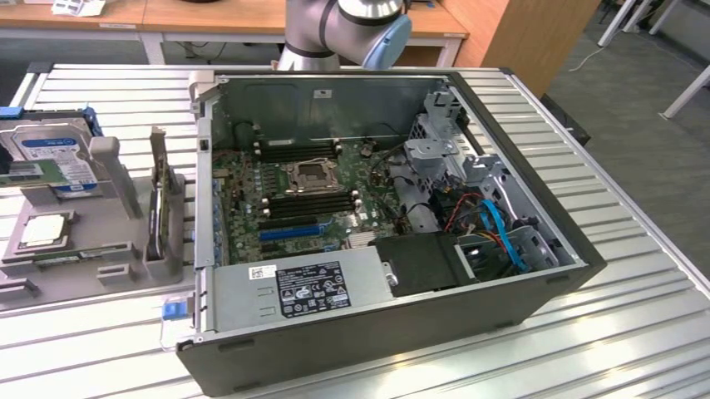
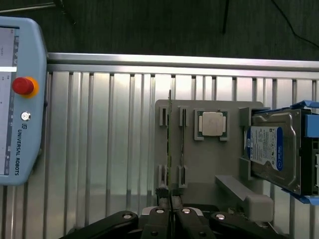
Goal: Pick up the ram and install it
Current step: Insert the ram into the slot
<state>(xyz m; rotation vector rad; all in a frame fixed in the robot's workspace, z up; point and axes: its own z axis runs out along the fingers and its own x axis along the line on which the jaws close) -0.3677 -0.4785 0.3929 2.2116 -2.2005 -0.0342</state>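
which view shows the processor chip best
The wrist view: it sees the processor chip face on and whole, seated in its pocket on the grey holder. The exterior view shows the chip at a slant near that view's left edge, nearer the camera than the hard drive.

PC case (image 1: 388, 224) sat open on the table (image 1: 621, 332), with the holder (image 1: 66, 284) just beside it on the exterior view's left. The gripper held the ram above the holder. On the holder, another ram (image 2: 170, 144) stick stood on edge in its slots, and the processor (image 2: 211, 123) lay between ram and hard drive (image 2: 271, 149). Pendant (image 2: 20, 94) lay on the same table, well apart from the holder
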